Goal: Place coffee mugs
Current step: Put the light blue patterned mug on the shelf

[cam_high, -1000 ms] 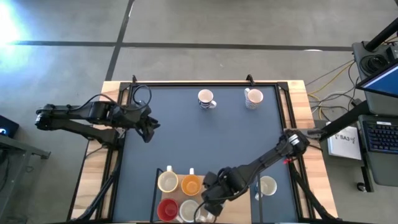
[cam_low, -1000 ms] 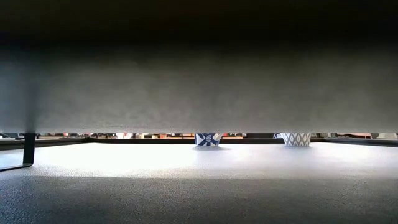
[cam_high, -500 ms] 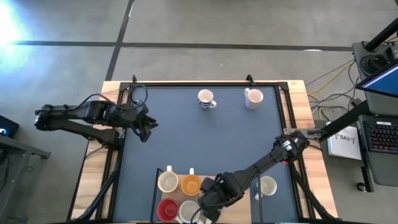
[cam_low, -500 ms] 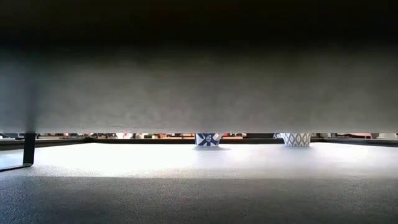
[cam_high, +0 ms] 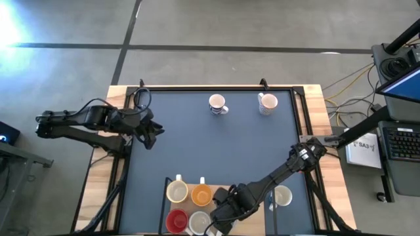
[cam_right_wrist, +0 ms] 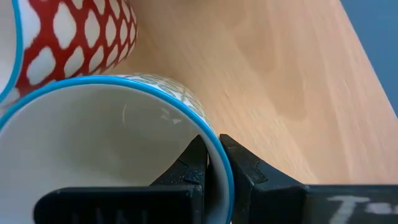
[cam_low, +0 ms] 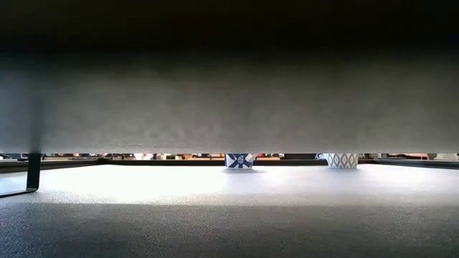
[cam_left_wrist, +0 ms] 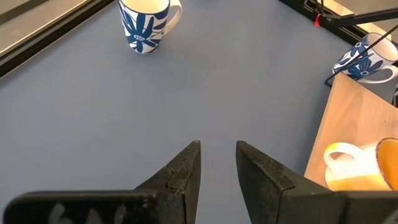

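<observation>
Step in hand: placing of a white mug (cam_right_wrist: pixel 106 149) on the wooden board (cam_right_wrist: pixel 273 93) at the table's near edge. The right end effector (cam_right_wrist: pixel 211 163) is clamped narrow on that mug's rim, one finger inside, one outside, beside the red mug (cam_right_wrist: pixel 68 43). Next move, by judgement: release the mug on the board. The left end effector (cam_left_wrist: pixel 217 163) hovers part-open and empty near the table's left edge.

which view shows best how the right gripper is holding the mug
Right wrist view: the right gripper pinches the blue-rimmed mug by its wall. High view shows the arm covering it; low and left wrist views show nothing of it.
</observation>
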